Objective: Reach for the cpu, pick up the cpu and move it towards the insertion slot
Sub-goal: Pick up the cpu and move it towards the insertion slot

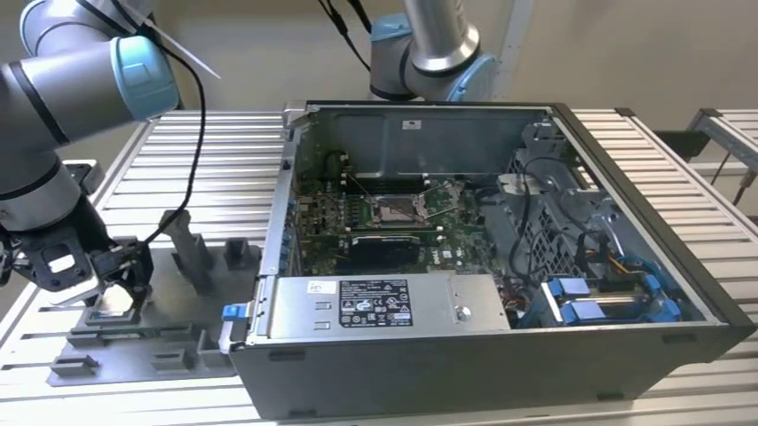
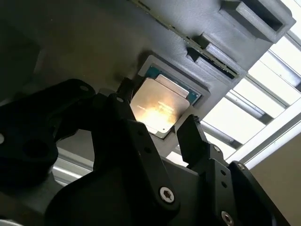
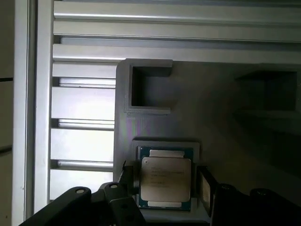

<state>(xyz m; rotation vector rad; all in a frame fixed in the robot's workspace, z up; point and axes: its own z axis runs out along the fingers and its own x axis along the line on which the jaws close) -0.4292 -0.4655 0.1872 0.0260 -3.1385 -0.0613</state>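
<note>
On the ribbed aluminium table (image 1: 213, 151), the small square silvery cpu (image 3: 165, 181) lies in a grey plastic tray (image 3: 216, 117) between the open fingers (image 2: 190, 136) of your black gripper (image 2: 157, 110). The metal-framed square insertion slot (image 1: 395, 209) is well apart from the hand.

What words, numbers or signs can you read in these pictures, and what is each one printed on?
Label on the power supply: print too small to read.
Sticker on the case's back wall: too small to read.
Top of the cpu: faint print, blurred.
Nothing is legible.
</note>
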